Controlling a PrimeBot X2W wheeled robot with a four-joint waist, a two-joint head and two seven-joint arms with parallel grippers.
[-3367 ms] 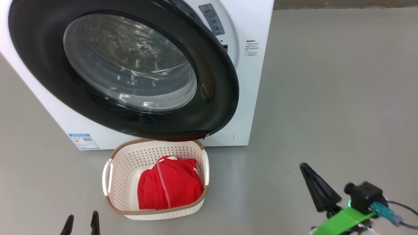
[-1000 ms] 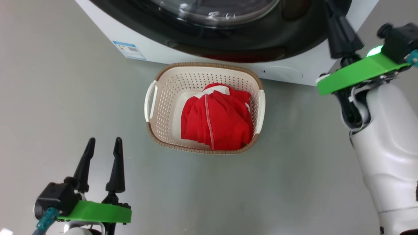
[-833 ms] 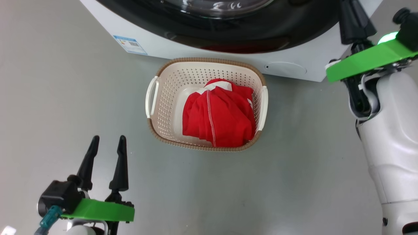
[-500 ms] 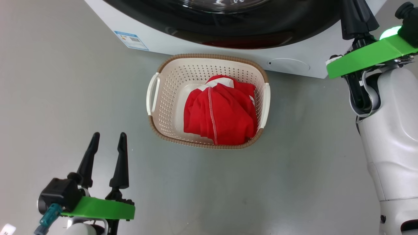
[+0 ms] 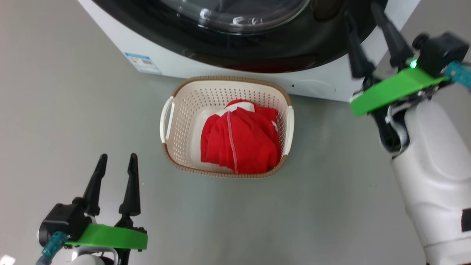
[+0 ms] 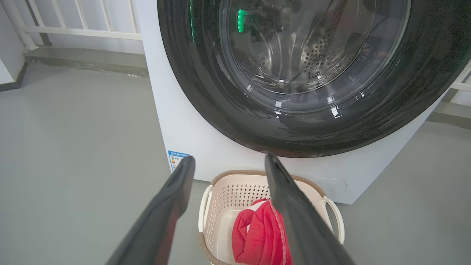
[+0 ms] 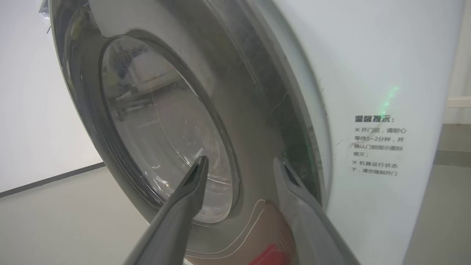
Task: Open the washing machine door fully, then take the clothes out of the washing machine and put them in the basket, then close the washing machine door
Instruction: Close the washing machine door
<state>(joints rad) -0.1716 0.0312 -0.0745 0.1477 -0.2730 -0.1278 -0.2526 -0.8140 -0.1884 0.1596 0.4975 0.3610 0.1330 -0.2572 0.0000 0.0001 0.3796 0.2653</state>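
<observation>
Holding my right jaws open near the washing machine door [image 5: 265,51], left jaws open; clothes [image 5: 239,147] in the basket [image 5: 224,78].

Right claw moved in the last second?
Yes. Right claw opened: fingers, shut before, now stand apart over the washing machine door rim, one spread leftward along it.

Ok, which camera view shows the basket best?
The head view: it looks down on the basket, whole rim, both handles, red clothes inside. The left wrist view gives it partly behind a finger and cut by the bottom edge. The right wrist view faces the washing machine door.
</observation>
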